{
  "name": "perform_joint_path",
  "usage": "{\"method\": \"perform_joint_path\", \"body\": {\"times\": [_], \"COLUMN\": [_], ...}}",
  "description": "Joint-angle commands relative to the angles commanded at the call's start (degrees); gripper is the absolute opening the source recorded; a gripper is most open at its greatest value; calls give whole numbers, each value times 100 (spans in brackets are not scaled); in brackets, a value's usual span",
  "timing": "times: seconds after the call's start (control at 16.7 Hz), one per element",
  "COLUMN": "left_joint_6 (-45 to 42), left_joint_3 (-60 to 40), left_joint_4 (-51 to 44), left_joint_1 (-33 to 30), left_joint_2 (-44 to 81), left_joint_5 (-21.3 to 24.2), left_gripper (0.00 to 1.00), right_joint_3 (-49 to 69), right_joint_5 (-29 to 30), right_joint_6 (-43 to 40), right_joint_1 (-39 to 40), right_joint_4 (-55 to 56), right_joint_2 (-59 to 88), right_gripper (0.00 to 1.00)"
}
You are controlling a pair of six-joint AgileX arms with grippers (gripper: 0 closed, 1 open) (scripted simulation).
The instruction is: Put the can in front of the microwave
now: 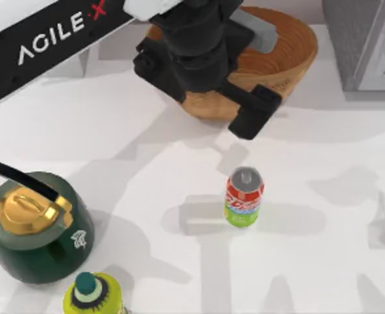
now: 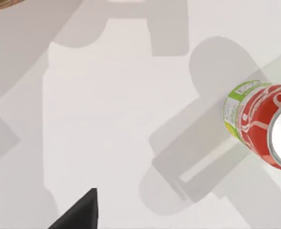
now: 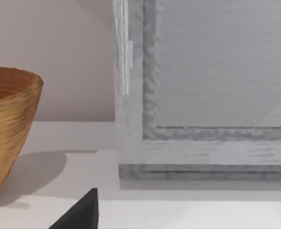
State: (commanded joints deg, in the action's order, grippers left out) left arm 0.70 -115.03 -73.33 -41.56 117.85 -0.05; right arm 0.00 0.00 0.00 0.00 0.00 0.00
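Observation:
The can (image 1: 244, 197), red above and lime-green below with a silver top, stands upright on the white table near the middle. In the left wrist view the can (image 2: 257, 123) is off to one side, with nothing touching it. My left arm reaches in from the top left over the wooden bowl, and its gripper (image 1: 252, 112) hangs above the table just behind the can, apart from it. One dark fingertip (image 2: 79, 213) shows in the left wrist view. The microwave (image 1: 364, 40), a grey box, stands at the back right; the right wrist view faces its door (image 3: 212, 95).
A wooden bowl (image 1: 280, 62) sits at the back centre, partly under my left arm, and also appears as the bowl (image 3: 6, 129) in the right wrist view. A dark green kettle (image 1: 35, 226) with a gold lid stands front left. A yellow-green bottle (image 1: 93, 296) with a teal cap stands at the front edge.

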Motion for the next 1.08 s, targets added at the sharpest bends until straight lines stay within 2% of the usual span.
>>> {"method": "perform_joint_path", "body": {"times": [0.24,0.42,0.84,1.08], "left_joint_6": [63,89,87,77], "left_joint_3": [-1092,-1460,-1458,-857], "left_joint_4": [-790,-1067,-1061,-487], "left_joint_1": [-495,-671,-662,-671], "left_joint_2": [1295,1754,1791,1764], "left_joint_5": [28,39,40,40], "left_gripper": [100,100,100,100], "right_joint_3": [0,0,0,0], "right_joint_5": [0,0,0,0], "right_joint_6": [0,0,0,0], "right_joint_1": [0,0,0,0], "right_joint_4": [0,0,0,0], "right_joint_2": [0,0,0,0], "right_gripper": [100,100,100,100]}}
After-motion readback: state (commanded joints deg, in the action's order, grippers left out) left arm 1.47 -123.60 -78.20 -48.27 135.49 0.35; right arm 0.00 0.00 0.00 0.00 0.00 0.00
